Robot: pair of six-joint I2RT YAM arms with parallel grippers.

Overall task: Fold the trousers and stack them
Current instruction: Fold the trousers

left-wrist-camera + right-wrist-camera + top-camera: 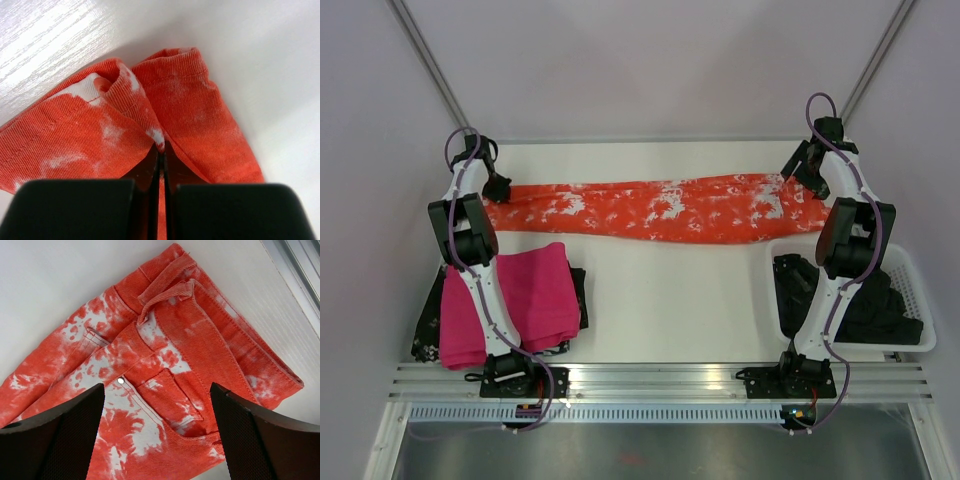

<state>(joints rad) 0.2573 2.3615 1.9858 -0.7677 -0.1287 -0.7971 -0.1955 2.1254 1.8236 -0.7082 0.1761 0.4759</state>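
So the trousers [650, 210] are laid out flat along the far side of the table [660, 300], long axis running straight left to right. Orange-red with white bleachy blotches all over. The waist end points to the right and the leg hems point to the left; both legs lie close together, pretty much one long strip.

The left pincer [498, 190] is down at the hem end and clamped tight on it. From the left wrist view you can see the trousers [200, 115] bunched up into a little ridge, with a fold of cloth pinched right between the closed fingers of the left pincer [161, 165].

The right pincer [798, 170] sits over the waist end with its jaws spread wide, holding nothing. In the right wrist view the trousers [150, 340] show the waistband, a belt loop, a front pocket and a small metal rivet [120, 381], with the right pincer [156, 390] straddling the pocket area. Can't tell if the fingers touch the cloth. No writing I can make out on the rivet or the waistband — too small.

Near the left arm there's a folded magenta-pink cloth [510, 300] lying on top of a dark patterned garment [425, 335]. On the right a white basket [910, 275] holds a black garment [880, 310].
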